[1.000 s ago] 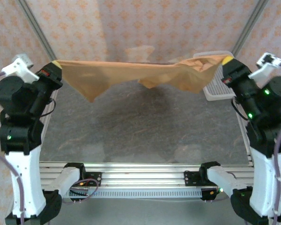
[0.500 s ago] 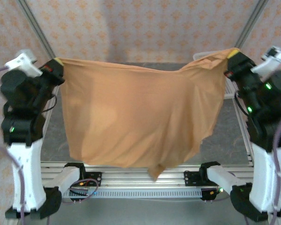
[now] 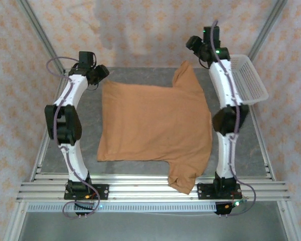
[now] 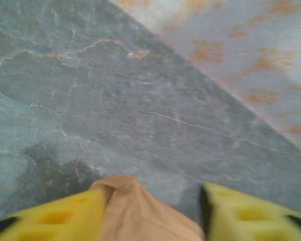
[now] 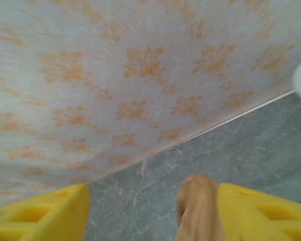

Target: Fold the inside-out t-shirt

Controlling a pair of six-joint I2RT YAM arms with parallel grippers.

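Top external view: t-shirt (image 3: 155, 120), just aloft, lies flat mid-frame.
Left gripper (image 4: 151, 193) and right gripper (image 5: 153, 191) open, released; folding can start.

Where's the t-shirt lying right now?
Top view: the t-shirt lies spread flat in the middle of the table, one sleeve draped over the near rail beside the right arm's base.

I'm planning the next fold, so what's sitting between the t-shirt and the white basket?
In the top view, the right arm crosses between the t-shirt and the basket, over grey table.
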